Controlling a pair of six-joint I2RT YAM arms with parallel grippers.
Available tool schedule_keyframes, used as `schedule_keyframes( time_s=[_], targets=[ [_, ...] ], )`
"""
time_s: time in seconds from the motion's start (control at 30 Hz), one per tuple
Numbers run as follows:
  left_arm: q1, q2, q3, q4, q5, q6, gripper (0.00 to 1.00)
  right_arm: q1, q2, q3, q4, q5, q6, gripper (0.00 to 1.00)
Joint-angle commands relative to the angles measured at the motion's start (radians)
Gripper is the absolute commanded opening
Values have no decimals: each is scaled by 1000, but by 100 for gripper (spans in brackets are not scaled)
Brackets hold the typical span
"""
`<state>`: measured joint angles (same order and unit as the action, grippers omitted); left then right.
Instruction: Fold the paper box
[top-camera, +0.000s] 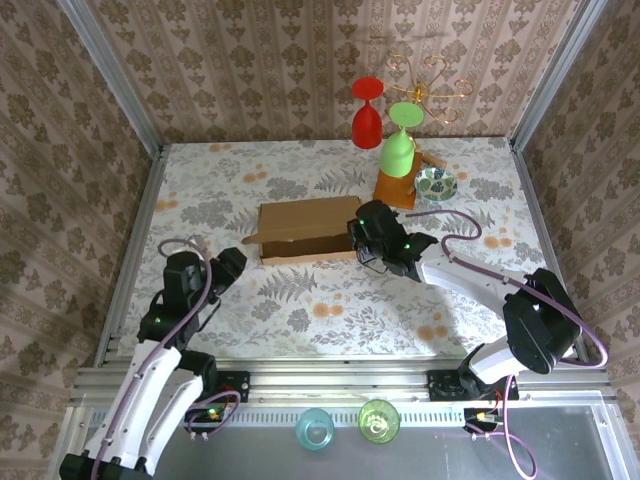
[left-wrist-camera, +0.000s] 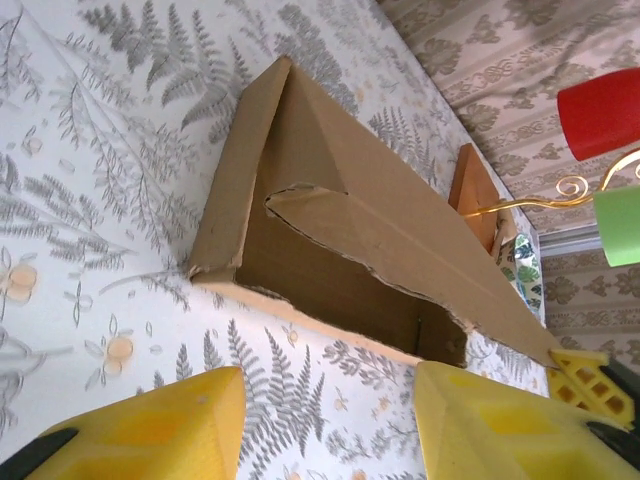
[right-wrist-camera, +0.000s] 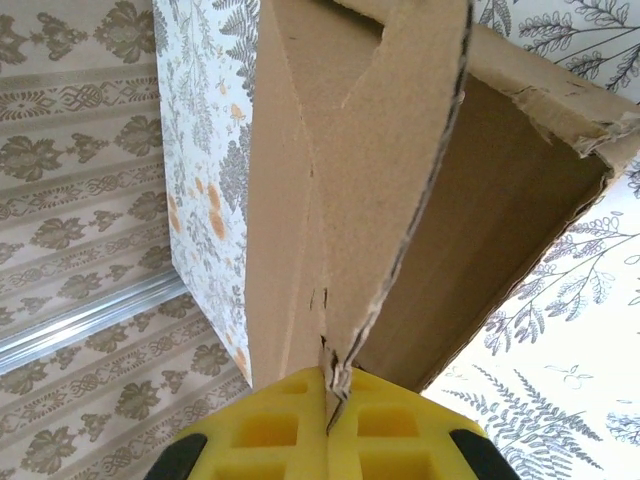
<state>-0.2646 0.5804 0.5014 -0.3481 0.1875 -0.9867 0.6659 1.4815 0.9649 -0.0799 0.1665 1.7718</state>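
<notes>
The brown cardboard paper box (top-camera: 305, 228) lies mid-table with its open side facing the arms and its lid tilted over it. My right gripper (top-camera: 362, 236) is at the box's right end, shut on the corner of a flap (right-wrist-camera: 335, 372); the hollow inside of the box (right-wrist-camera: 480, 230) opens to the left of the gripper. My left gripper (top-camera: 228, 268) hovers over the table left of and in front of the box. Its yellow fingers (left-wrist-camera: 150, 425) stand apart with bare tablecloth between them, and the box (left-wrist-camera: 340, 240) is just beyond the tips.
Right of the box stand an orange wooden board, a green glass (top-camera: 399, 140) hung on a gold wire rack, a red glass (top-camera: 366, 112) behind it and a small patterned bowl (top-camera: 436, 184). Two cups (top-camera: 345, 426) sit on the near rail.
</notes>
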Motion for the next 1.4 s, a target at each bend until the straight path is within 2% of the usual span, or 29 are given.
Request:
schedule_keyframes(
  time_s=[0.0, 0.1, 0.27, 0.43, 0.6, 0.73, 1.1, 1.37],
  targets=[
    [38, 79, 118, -129, 75, -68, 49, -10, 10, -27, -37, -19, -58, 0],
    [110, 216, 217, -160, 187, -32, 50, -24, 23, -41, -26, -63, -78, 0],
    [177, 411, 351, -189, 268, 104, 51, -36, 32, -56, -23, -81, -124, 0],
    [189, 586, 388, -130, 305, 200, 51, -45, 38, -71, -14, -88, -149, 0],
    [184, 747, 392, 28, 363, 228, 52, -51, 45, -94, -5, -101, -164, 0],
    [175, 876, 428, 50, 372, 282, 52, -55, 58, -107, 2, -111, -176, 0],
    [121, 1039, 420, 159, 373, 322, 51, -66, 95, -135, 31, -134, -203, 0],
    [91, 1066, 414, 123, 321, 352, 39, -75, 96, -143, 27, -141, -213, 0]
  ],
)
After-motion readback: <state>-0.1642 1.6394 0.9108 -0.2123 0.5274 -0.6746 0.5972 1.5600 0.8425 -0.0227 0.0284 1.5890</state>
